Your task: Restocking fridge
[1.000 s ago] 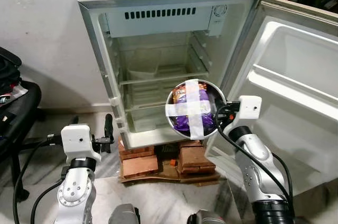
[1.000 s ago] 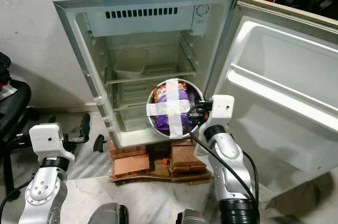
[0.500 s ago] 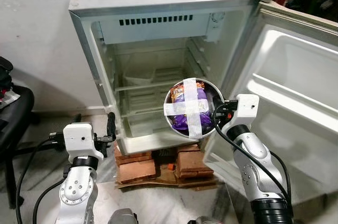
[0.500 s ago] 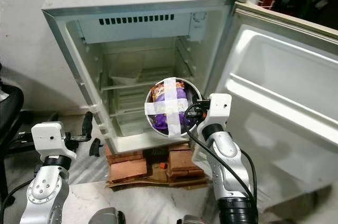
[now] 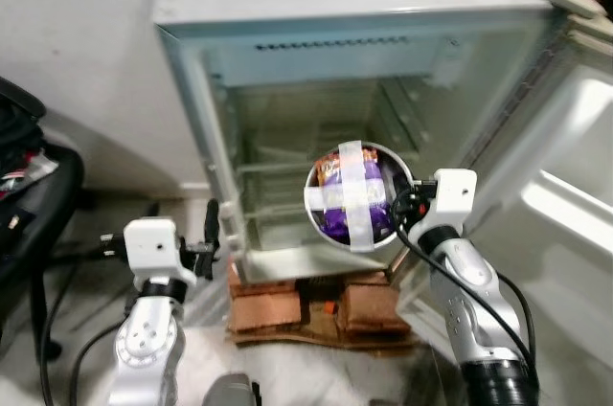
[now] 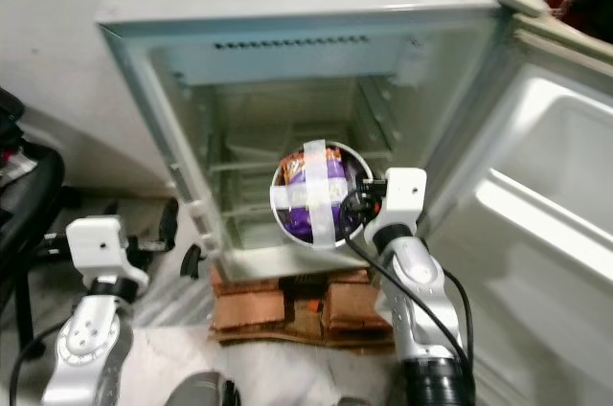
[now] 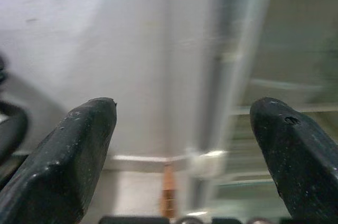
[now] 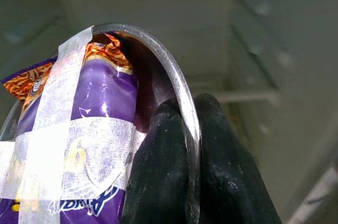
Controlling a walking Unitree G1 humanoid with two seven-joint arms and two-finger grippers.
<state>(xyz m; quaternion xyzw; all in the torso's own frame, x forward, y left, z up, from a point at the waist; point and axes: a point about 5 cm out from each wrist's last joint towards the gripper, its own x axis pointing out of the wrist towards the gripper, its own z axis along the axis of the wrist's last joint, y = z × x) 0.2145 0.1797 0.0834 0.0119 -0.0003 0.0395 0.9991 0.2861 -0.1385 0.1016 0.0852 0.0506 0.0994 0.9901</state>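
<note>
Right wrist view showed the right gripper (image 8: 186,192) pinching the bowl (image 8: 158,71) rim, now nearer the fridge (image 5: 316,128) shelves ahead; left gripper (image 7: 179,145) spread, idle.

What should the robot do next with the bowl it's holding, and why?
Probably ease the right gripper forward so the steel bowl goes through the open fridge doorway toward a shelf. The gripper is clamped on the bowl's rim, the bowl with its taped purple snack packet hangs just in front of the opening, and the shelves look mostly bare.
</note>
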